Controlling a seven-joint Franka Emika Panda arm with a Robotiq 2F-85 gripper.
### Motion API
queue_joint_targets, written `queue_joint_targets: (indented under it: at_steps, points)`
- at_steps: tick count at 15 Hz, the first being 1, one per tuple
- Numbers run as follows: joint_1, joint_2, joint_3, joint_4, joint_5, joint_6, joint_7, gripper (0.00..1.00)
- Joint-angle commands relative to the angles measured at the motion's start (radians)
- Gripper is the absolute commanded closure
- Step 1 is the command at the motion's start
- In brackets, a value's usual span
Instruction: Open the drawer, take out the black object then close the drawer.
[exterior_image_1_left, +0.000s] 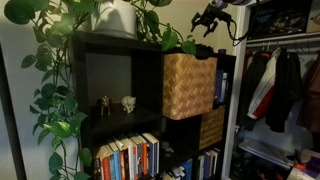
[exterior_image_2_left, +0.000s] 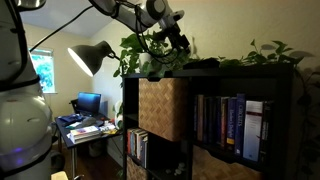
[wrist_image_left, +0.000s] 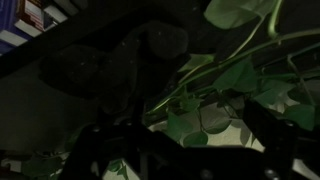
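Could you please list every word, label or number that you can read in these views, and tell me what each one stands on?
No text can be read in any view.
Lower book spines: lettering too small and blurred to read.
Upper book spines, beside the wicker drawer: lettering too small to read.
Monitor: screen content too small to read.
Wrist view: too dark, no text seen.

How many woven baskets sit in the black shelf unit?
3: a light tan basket in an upper cubby, a darker basket in the cubby diagonally below, and one below the books in the far column. Lower shelves are cropped; more may be hidden.
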Motion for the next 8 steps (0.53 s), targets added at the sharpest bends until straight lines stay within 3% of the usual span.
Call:
queue_joint_targets:
  at_steps: [1,3,8]
  points:
    - [0.009,-0.036,0.023,0.016,0.054,-0.149,-0.032,0.0]
    - [0.024,-0.038,0.025,0.042,0.107,-0.268,-0.066,0.0]
    - [0.032,-0.034,0.045,0.059,0.113,-0.414,-0.095,0.0]
